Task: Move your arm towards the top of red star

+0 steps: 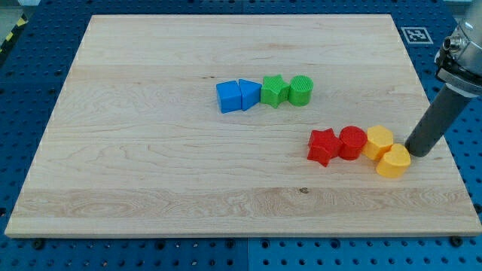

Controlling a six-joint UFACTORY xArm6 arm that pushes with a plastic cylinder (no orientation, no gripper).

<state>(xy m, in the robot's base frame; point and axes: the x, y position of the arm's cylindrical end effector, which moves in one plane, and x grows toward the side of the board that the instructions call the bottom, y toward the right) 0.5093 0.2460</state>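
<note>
Tip [416, 153] of smooth dark rod beside yellow block [393, 161], right of ridged red star [323, 146]; no gripper visible.

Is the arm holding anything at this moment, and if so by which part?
Nothing is held. My tip is a bare rod end on the board, just to the view's right of the two yellow blocks, well right of the red star.

At the frame's right edge, the arm [461, 56] shows as a pale grey, metallic, rounded housing with a darker band beneath it. From it runs a straight, smooth, matte dark grey rod [437, 117], round in section, of even thickness down to my tip [416, 153].
</note>
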